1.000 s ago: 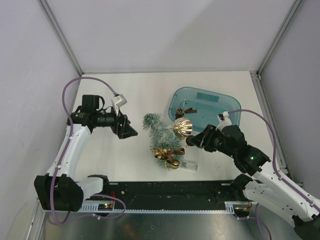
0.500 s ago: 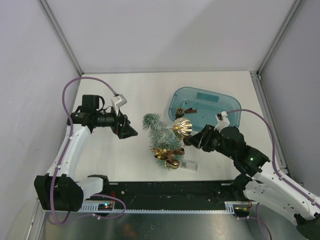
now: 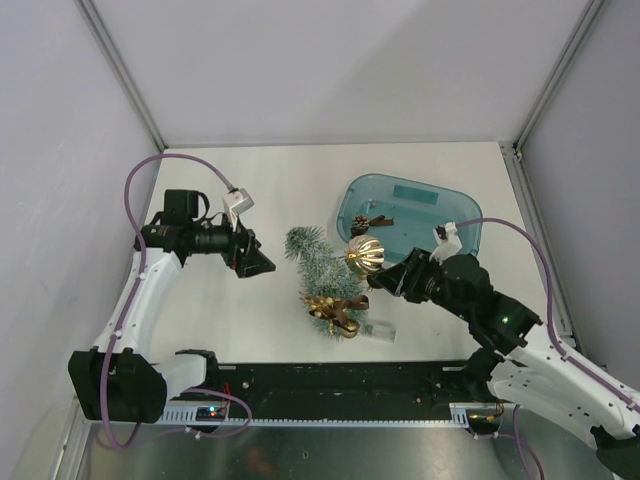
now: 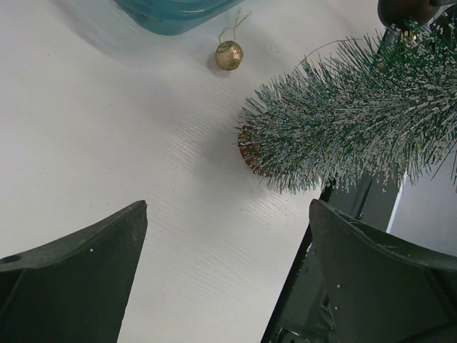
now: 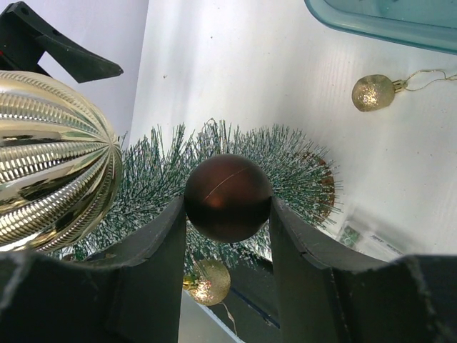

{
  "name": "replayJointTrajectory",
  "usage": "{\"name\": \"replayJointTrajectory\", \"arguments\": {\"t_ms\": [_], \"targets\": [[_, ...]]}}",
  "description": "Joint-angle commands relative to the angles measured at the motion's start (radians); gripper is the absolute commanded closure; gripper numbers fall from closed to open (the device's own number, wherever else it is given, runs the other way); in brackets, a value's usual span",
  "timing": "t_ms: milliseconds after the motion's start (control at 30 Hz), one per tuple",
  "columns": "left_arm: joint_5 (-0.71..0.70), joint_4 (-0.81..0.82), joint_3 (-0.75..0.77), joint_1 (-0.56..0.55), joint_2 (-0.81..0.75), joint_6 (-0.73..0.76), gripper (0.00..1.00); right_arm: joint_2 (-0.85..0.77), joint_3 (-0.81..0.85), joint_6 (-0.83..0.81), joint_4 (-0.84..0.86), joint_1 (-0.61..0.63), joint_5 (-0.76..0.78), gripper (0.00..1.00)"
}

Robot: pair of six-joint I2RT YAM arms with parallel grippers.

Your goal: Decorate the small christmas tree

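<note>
The small christmas tree [image 3: 322, 275] stands upright on the white table, on its wood-slice base [image 5: 323, 182]. My right gripper [image 3: 377, 283] is at the tree's right flank, shut on a dark brown ball [image 5: 228, 198] that hangs over the frosted branches [image 5: 285, 161]. A large ribbed gold ornament [image 3: 365, 255] rests against the tree, just left of the right gripper's fingers [image 5: 153, 250]. My left gripper [image 3: 256, 259] hovers left of the tree, open, nothing between its jaws [image 4: 228, 214]. The tree [image 4: 357, 121] fills the upper right of its view.
A teal tub [image 3: 445, 222] stands at the back right with a pine cone [image 3: 362, 222] inside. A small glittery gold ball [image 4: 229, 55] on a string lies on the table by the tub. Gold ornaments [image 3: 330, 305] cluster near the tree's base, beside a clear packet [image 3: 378, 330].
My right gripper has edged left toward the tree with the brown ball in it. The left arm has not moved.
</note>
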Motion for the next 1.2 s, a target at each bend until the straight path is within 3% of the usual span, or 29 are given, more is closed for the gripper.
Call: {"name": "replayJointTrajectory", "arguments": {"t_ms": [0, 400, 633, 700, 933, 1167], "targets": [[0.035, 0.011, 0.035, 0.004, -0.018, 0.008, 0.01, 0.001, 0.048, 0.009, 0.008, 0.006, 0.027, 0.99], [0.041, 0.011, 0.037, 0.004, -0.02, 0.007, 0.01, 0.019, 0.048, 0.011, 0.008, 0.007, 0.014, 0.98], [0.041, 0.011, 0.035, 0.004, -0.02, 0.008, 0.0, 0.043, 0.064, -0.005, 0.01, 0.006, 0.0, 0.63], [0.04, 0.01, 0.034, 0.004, -0.02, 0.008, 0.01, 0.041, 0.063, -0.005, 0.005, 0.005, 0.003, 0.57], [0.041, 0.011, 0.033, 0.004, -0.02, 0.009, 0.01, 0.033, 0.065, -0.006, -0.015, 0.005, 0.013, 0.44], [0.042, 0.011, 0.033, 0.005, -0.021, 0.009, 0.01, 0.026, 0.065, -0.007, -0.029, 0.005, 0.016, 0.39]]}}
